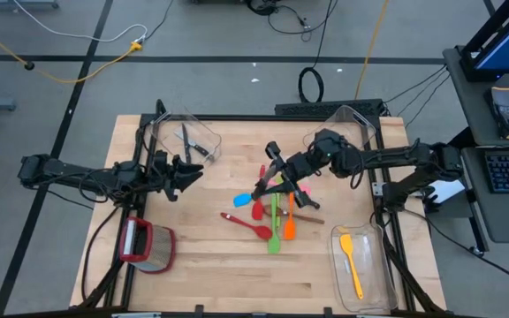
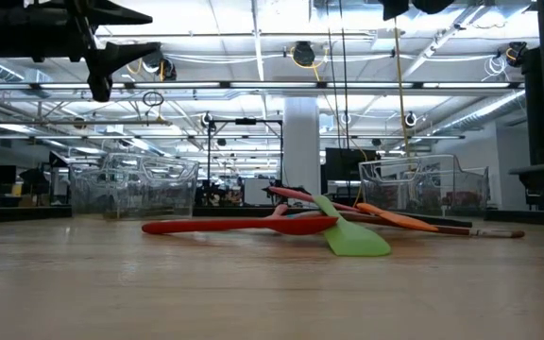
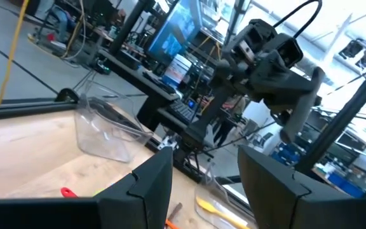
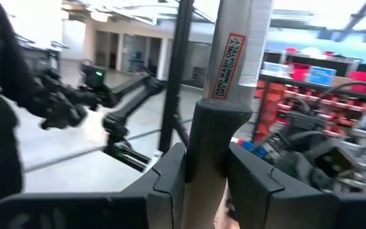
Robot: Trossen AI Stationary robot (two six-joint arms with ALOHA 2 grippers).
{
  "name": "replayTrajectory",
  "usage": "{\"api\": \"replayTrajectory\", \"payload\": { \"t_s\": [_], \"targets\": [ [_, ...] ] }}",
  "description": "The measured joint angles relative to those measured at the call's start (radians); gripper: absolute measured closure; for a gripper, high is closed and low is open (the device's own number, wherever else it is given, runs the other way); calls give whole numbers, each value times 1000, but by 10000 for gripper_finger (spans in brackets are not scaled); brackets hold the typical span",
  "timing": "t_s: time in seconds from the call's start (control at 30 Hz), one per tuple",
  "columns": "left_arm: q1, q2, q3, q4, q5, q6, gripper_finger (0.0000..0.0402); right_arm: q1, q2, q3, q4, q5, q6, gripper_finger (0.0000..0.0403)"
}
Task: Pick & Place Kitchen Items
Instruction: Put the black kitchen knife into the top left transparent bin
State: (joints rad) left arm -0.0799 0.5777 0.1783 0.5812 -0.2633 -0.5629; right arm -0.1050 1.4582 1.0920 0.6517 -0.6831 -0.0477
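In the high view, the right gripper (image 1: 270, 172) is seen just above the centre of the frame, raised over the heap of utensils. In the right wrist view its fingers (image 4: 170, 172) are clamped on the black handle of a knife with a silver blade (image 4: 230, 76) bearing a red-lettered label, the knife held upright between them. The left gripper (image 1: 188, 172) is shown left of centre, beside the clear bin (image 1: 203, 132) in which two black-handled knives (image 1: 188, 144) lie; its fingers (image 3: 151, 184) are held apart and empty.

The remaining utensils are grouped at the table's centre: a blue spatula (image 1: 243, 200), a red spoon (image 1: 251, 226), a green spatula (image 1: 274, 231) and an orange spatula (image 1: 289, 225), overlapping one another. A yellow spatula (image 1: 352, 263) lies in the clear bin (image 1: 374, 237) at lower right. A red-rimmed container (image 1: 148, 246) stands at lower left.
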Motion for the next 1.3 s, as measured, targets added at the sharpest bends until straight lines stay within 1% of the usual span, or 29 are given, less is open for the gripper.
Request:
{"api": "replayTrajectory", "payload": {
  "t_s": [0.07, 0.33, 0.4, 0.53, 0.6, 0.73, 0.83, 0.9, 1.03, 1.2, 1.3],
  "targets": [
    [0, 0, 0, 0, -6, 0, 220, -11, 0, 0, 18, -34, 22, 320],
    [0, 0, 0, 0, -8, 7, 220, -27, 0, 0, 94, -225, 68, 320],
    [0, 0, 0, 0, -8, 11, 220, -27, 0, 0, 102, -242, 83, 320],
    [0, 0, 0, 0, -8, 20, 220, -27, 0, 0, 107, -232, 108, 320],
    [0, 0, 0, 0, -8, 30, 220, -27, 0, 0, 104, -179, 124, 320],
    [0, 0, 0, 13, -8, 38, 220, -26, 0, 0, 70, -24, 148, 320],
    [0, 5, 6, 35, -9, 82, 220, -18, 0, 0, 32, 117, 154, 319],
    [0, 18, 12, 70, -9, 122, 220, -17, 0, 0, 7, 174, 169, 319],
    [0, 71, 40, 132, -10, 214, 220, -9, 28, 1, -18, 288, 213, 319],
    [0, 175, 112, 126, -10, 319, 220, 3, 73, 1, -11, 423, 254, 318],
    [0, 250, 157, 125, -10, 377, 220, 5, 90, 0, -48, 501, 268, 317]
  ]
}}
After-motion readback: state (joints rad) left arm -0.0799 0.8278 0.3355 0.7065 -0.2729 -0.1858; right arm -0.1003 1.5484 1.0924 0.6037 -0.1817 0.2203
